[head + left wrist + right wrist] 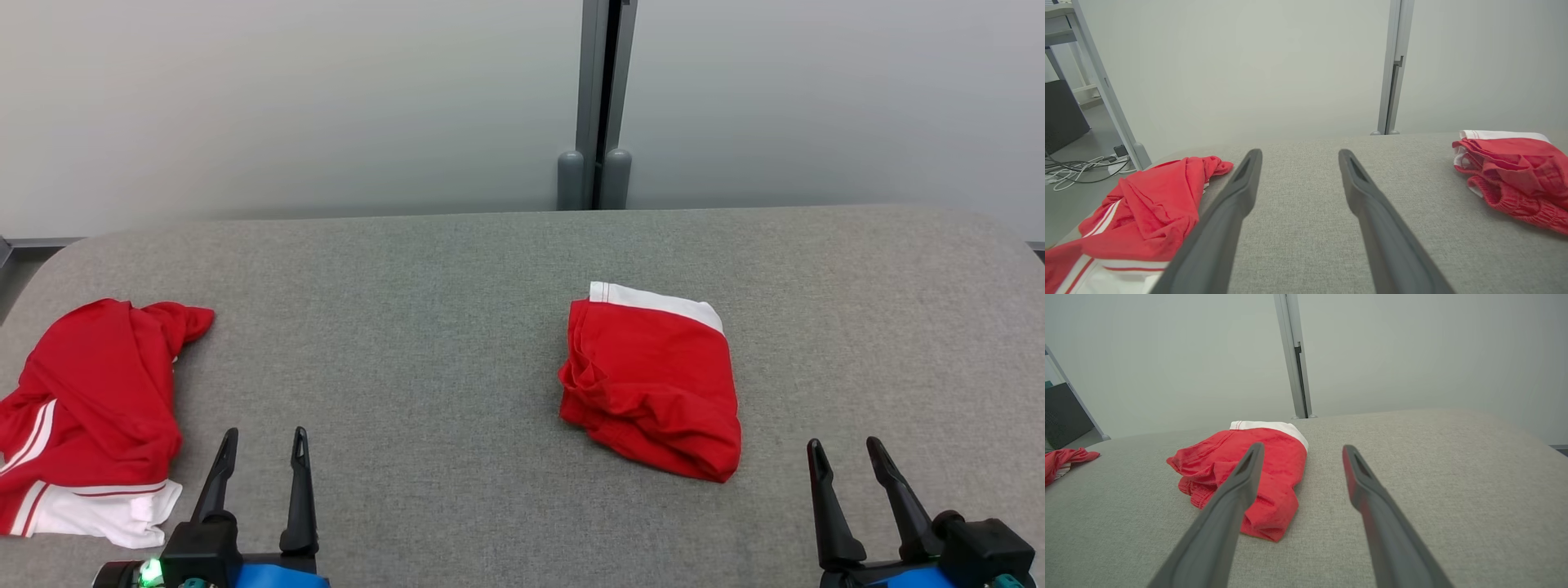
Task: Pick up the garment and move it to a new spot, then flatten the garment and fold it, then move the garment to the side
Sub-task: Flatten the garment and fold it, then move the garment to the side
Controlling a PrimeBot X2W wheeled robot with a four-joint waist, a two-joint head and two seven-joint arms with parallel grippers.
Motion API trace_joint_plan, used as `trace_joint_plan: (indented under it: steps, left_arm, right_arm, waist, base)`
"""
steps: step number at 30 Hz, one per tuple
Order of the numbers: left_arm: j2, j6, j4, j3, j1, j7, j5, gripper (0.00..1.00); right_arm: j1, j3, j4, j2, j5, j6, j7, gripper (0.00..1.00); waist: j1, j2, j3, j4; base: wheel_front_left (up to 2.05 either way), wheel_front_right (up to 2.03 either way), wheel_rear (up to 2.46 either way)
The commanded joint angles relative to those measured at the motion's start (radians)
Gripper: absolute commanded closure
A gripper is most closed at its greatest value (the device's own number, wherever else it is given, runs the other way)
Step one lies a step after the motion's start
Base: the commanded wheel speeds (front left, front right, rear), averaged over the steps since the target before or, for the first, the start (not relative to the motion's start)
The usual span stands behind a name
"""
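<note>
Setting: a grey woven-cloth tabletop (424, 327) with rounded far corners stands before a pale wall (286, 98). A grey metal post (600, 98) runs straight up the wall behind the middle of the far edge.

Folded garment: a folded red fabric garment (653, 384) lies flat on the tabletop, right of centre. It forms a compact, roughly square bundle. A white band (661, 302) runs along its far edge, and its left edge is gathered and wrinkled. It is also seen at the right of the left wrist view (1515, 171) and behind the near finger in the right wrist view (1286, 465).

Crumpled garment: a crumpled red and white fabric garment (90, 392) sits in a loose heap at the tabletop's left edge, well apart from the folded one. It has white stripes and a white panel on its near side. It appears again in both wrist views (1151, 204) (1061, 459).

Left tool: the left tool (265, 433) hovers at the lower left, just beside the crumpled heap. Its two dark fingers are spread apart and grip nothing (1300, 153). A small green light (149, 572) glows on its base.

Right tool: the right tool (843, 443) hovers at the lower right, near the folded bundle but not touching it. Its fingers are likewise spread and empty (1303, 446).

Background: white and black cables (1069, 171) lie on the floor beyond the left edge.
</note>
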Motion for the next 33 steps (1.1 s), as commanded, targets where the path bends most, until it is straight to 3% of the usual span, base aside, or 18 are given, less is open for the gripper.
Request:
trace_joint_plan:
  steps: [1,17,25,33]
  left_arm:
    - [0.007,0.001,0.002,0.005,-0.005,-0.003,0.001,0.00]
    - [0.005,0.008,0.002,0.001,-0.014,-0.003,-0.010,0.00]
    - [-0.001,0.008,-0.008,-0.018,-0.044,-0.003,-0.010,0.00]
    - [-0.006,0.005,-0.006,-0.032,-0.082,-0.003,-0.015,0.00]
  right_arm:
    - [-0.004,-0.001,0.003,0.005,-0.007,0.000,-0.005,0.00]
    - [-0.039,0.007,0.034,-0.003,-0.017,0.000,-0.005,0.00]
    - [-0.217,0.036,0.109,-0.062,-0.019,0.000,0.002,0.00]
    - [-0.400,0.058,0.276,-0.098,-0.019,0.000,0.082,0.00]
  waist:
    - [0.0000,0.0000,0.000,0.002]
    - [0.0000,0.0000,0.007,0.011]
    - [0.0000,0.0000,0.041,0.024]
    - [0.0000,0.0000,0.096,0.055]
  base:
    - [0.00,0.00,0.00]
    - [0.00,0.00,0.00]
    - [0.00,0.00,0.00]
    - [0.00,0.00,0.00]
